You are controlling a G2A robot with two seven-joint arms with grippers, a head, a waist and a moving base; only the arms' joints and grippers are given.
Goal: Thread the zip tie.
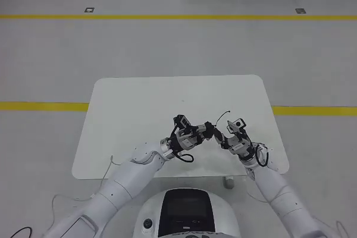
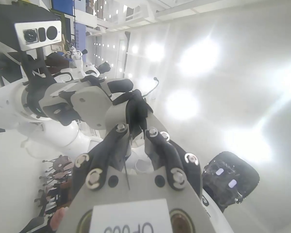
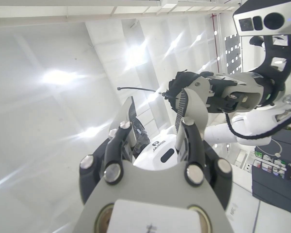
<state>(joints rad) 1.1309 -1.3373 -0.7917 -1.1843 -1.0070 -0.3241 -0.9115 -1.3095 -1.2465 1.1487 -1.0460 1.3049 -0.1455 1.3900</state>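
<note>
l end effector (image 2: 136,106) clenched on zip tie (image 3: 138,88), r end effector (image 3: 161,95) released, over white table (image 1: 137,113), yellow-lined floor (image 1: 47,59).

Left wrist's white label (image 2: 128,215) bears cropped print, perhaps upside down.

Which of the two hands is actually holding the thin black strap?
The left hand: it is shut on the zip tie, whose end sticks out. The right hand beside it is open, holding nothing.

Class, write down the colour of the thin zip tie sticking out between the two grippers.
Black. The thin plastic zip tie shows best in the right wrist view.
</note>
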